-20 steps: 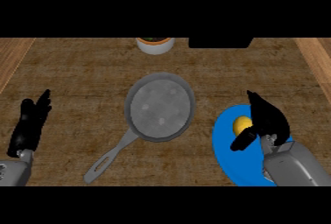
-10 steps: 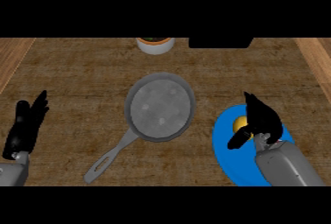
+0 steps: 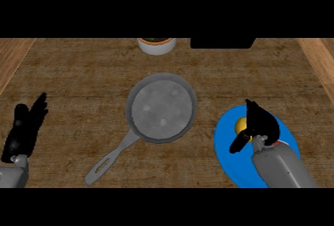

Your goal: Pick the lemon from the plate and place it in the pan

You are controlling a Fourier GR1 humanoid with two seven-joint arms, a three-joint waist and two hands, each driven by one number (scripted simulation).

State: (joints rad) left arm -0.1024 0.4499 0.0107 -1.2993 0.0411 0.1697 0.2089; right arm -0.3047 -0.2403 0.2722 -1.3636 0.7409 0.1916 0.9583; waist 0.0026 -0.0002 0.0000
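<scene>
From the head view we see our right hand [image 3: 259, 122] over the blue plate [image 3: 228, 152] at the right, fingers and thumb curling around the lemon [image 3: 242, 125], which sits on the plate and shows only as a yellow patch beside the palm. The grey pan [image 3: 161, 108] lies mid-counter, well apart from the plate, its handle pointing toward the lower left. Our left hand [image 3: 26, 128] rests at the left edge, fingers straight and released. A small pot [image 3: 157, 45] stands at the far edge.

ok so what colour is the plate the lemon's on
Bright blue; the plate shows in the head view, under the lemon.
</scene>
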